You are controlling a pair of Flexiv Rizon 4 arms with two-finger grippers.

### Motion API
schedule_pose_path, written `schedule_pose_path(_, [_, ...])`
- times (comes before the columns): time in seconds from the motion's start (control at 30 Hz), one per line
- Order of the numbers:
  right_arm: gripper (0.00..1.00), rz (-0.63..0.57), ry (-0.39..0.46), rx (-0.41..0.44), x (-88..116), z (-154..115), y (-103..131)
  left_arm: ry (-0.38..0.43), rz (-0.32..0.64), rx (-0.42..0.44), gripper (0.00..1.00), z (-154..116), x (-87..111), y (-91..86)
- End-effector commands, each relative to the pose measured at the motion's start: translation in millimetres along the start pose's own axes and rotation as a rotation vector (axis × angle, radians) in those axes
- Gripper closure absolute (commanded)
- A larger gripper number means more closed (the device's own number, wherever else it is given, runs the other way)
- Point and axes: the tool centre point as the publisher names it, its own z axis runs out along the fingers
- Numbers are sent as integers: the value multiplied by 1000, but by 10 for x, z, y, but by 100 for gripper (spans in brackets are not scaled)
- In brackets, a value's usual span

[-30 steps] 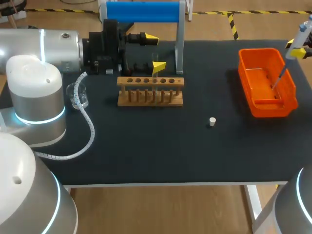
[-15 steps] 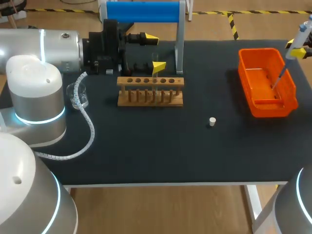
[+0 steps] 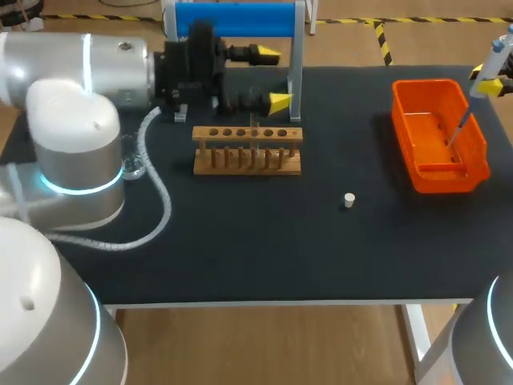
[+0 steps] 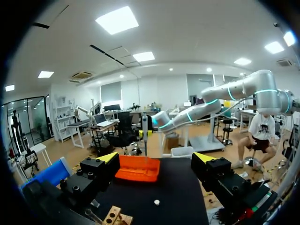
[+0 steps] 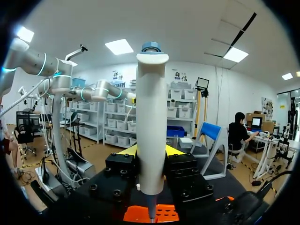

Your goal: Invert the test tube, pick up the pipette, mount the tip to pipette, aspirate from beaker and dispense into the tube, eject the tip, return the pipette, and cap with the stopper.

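Observation:
My left gripper (image 3: 275,79) hangs open and empty behind the wooden test tube rack (image 3: 247,150). A thin clear tube (image 3: 255,119), hard to make out, seems to stand upright in the rack. In the left wrist view the open gripper (image 4: 155,159) looks over the rack's corner (image 4: 112,216) toward the white stopper (image 4: 156,202). My right gripper (image 3: 490,83) at the table's far right is shut on the pipette (image 3: 495,58), whose tip points down into the orange bin (image 3: 439,132). The right wrist view shows the pipette (image 5: 151,126) upright between the fingers.
The white stopper (image 3: 349,200) lies alone on the black mat between rack and bin. A glass beaker (image 3: 135,167) sits left of the rack, partly hidden by my left arm. A blue-topped stand (image 3: 235,20) rises at the back.
My left arm has swung to the right and a little back, carrying its open gripper further along behind the rack. The right arm and pipette have not moved.

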Motion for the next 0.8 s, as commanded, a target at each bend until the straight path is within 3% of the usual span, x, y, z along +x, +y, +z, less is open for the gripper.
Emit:
schedule_pose_path(0.03, [100,-1,-1,3,5,2,7,-17,-5,-75,0,717,-54,-256])
schedule_pose_path(0.2, [100,-1,-1,3,5,2,7,-48,-25,-107,0,1236,-16,-421])
schedule_pose_path(0.43, [100,-1,-1,3,5,2,7,-74,-96,-126,0,1938,36,-495])
schedule_pose_path(0.67, [100,-1,-1,3,5,2,7,-74,-96,-126,0,1938,36,-495])
schedule_pose_path(0.7, [100,-1,-1,3,5,2,7,-74,-96,-126,4,1938,36,-495])
schedule_pose_path(0.73, [100,-1,-1,3,5,2,7,-74,-96,-126,17,1938,36,-495])
schedule_pose_path(0.77, [100,-1,-1,3,5,2,7,-74,-96,-126,67,1938,36,-495])
schedule_pose_path(0.8, [100,-1,-1,3,5,2,7,-74,-96,-126,100,1938,36,-495])
